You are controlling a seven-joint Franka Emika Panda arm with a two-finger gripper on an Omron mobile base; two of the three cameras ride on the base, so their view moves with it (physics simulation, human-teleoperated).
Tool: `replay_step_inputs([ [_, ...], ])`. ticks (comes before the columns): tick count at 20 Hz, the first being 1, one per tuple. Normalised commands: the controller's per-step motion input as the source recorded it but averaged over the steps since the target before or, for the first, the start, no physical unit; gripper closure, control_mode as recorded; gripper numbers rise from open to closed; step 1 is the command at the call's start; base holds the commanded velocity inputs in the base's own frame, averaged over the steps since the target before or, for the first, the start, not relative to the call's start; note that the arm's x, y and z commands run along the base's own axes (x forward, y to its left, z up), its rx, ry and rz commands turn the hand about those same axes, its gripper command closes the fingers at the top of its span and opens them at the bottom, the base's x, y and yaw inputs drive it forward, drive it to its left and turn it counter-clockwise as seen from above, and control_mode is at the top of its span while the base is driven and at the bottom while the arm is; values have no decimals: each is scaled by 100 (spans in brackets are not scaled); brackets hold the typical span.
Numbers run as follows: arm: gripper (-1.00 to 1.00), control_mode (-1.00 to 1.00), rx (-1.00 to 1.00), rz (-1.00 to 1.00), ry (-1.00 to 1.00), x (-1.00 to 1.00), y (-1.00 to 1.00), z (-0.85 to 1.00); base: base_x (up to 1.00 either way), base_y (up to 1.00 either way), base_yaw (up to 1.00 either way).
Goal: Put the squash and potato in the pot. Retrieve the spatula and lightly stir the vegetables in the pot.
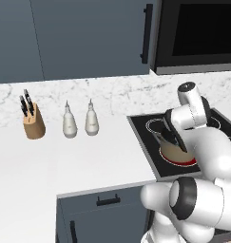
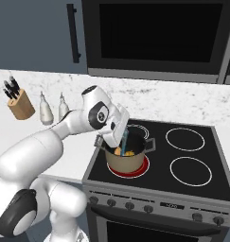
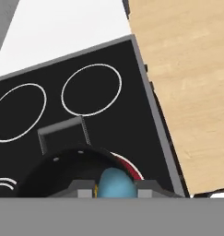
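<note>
The pincer is clamped tight on the spatula, which hangs down into the pot; in the hand view the light blue handle sits wedged right between the two dark finger tips, so that's a proper grasp, not just a touch.

The pot sits on the red-glowing burner at roughly 7 o'clock on the stovetop, and there's yellow-orange stuff down inside it; that looks like the squash and the potato, though honestly the right base view is too small to say for sure which lump is which.

What could go sideways from here, as a guess: the hand is tilted and hovering close over the pot's rim at about 10 o'clock, so a wide stir could knock the wrist or the blade against the black rim and shove the pot off its burner; a stroke that's too hard could also flick one of the veggies out over the side; and since the grip is on a slim handle, any snag against the wall might twist the spatula in the fingers. Light, small circles seem the safe call.
</note>
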Motion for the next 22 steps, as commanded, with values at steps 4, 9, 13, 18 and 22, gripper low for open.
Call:
replay_step_inputs([
  [4,100,-100,-1,-7,-20,2,5,6,0,0,0],
  [9,100,-100,-1,-6,-29,0,17,15,0,0,0],
  [13,100,-100,-1,-12,-10,-2,2,0,0,0,0],
  [18,100,-100,2,-11,19,0,0,-7,0,0,0],
  [22,100,-100,20,-4,44,19,6,4,0,0,0],
])
